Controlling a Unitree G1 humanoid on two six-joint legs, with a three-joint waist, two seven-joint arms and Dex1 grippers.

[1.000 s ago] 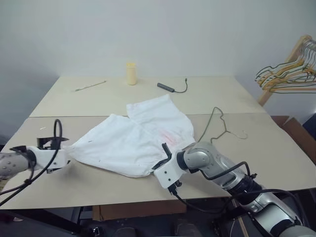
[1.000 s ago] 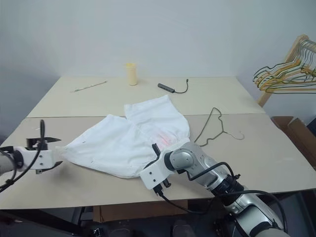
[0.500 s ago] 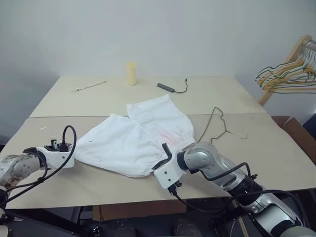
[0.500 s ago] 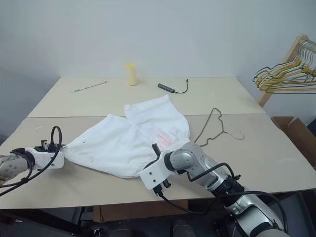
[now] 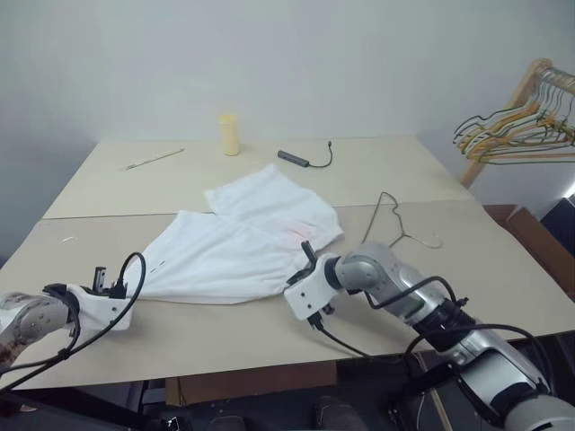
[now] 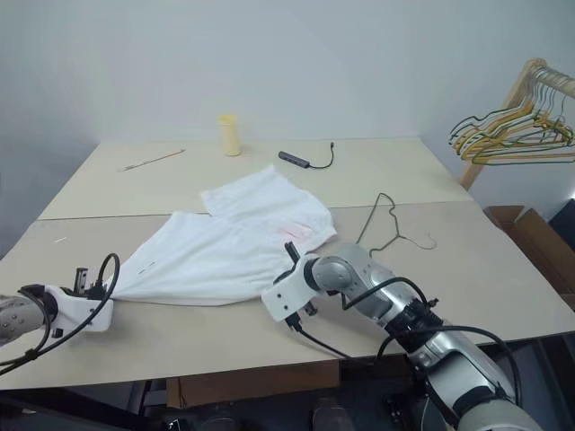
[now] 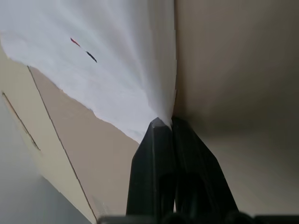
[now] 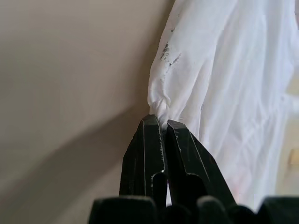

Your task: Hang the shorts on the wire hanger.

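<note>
The white shorts lie spread on the tan table, one leg reaching toward the far side with a faint pink stain. At the shorts' left corner my left gripper is shut on the fabric; in the left wrist view the black fingertips pinch the pulled-taut cloth. My right gripper is shut on the shorts' right near edge, where a bunched fold sits between its fingers. The wire hanger lies flat on the table to the right of the shorts, apart from both grippers.
A yellow cup, a thin stick and a black cable with a small hub lie at the table's far side. A rack of yellow and green hangers stands at the right, with a cardboard box below it.
My left gripper has shut on the shorts' left corner and drawn it back toward the near edge. The right gripper moved forward with its edge; the shorts now lie stretched flatter. The camera shifted.
</note>
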